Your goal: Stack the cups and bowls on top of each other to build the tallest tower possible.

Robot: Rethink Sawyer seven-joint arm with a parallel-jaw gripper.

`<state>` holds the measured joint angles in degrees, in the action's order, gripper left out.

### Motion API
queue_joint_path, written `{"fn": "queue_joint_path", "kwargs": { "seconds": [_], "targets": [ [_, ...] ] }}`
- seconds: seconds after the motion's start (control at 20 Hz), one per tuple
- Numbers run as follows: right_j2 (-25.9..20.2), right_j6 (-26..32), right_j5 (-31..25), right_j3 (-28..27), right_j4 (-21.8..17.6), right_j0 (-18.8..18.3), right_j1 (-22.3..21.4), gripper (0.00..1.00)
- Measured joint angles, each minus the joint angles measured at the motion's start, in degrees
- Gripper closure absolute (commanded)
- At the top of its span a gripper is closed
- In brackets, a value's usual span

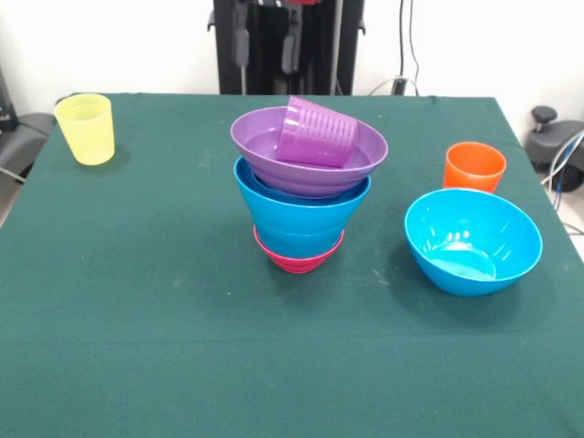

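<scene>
The tower stands mid-table: a small magenta bowl point(298, 259) at the base, two nested blue bowls point(301, 215) above it, and a wide purple bowl point(265, 146) on top. A purple cup point(318, 133) lies tilted on its side inside the purple bowl. A yellow cup point(86, 129) stands upright at the far left. An orange cup point(474, 167) stands upright at the right, just behind a lone blue bowl point(473, 242). The large yellow-orange bowl is out of view. My gripper point(266, 41) shows only as two grey fingertips at the top edge, apart and empty, well behind the tower.
The green tablecloth point(182, 347) covers the table. The black pedestal point(315, 55) stands behind the far edge. A dark object sits off the left edge and cables point(561, 160) hang off the right edge.
</scene>
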<state>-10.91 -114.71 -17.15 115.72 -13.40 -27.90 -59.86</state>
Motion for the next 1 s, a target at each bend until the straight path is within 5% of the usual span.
{"fn": "queue_joint_path", "kwargs": {
  "seconds": [0.55,1.0],
  "targets": [
    [-0.83,0.0,-6.17,1.44,2.23,-1.53,-9.3,0.0],
    [-6.65,0.0,-6.13,4.36,2.18,-13.05,-11.2,0.0]
  ]
}}
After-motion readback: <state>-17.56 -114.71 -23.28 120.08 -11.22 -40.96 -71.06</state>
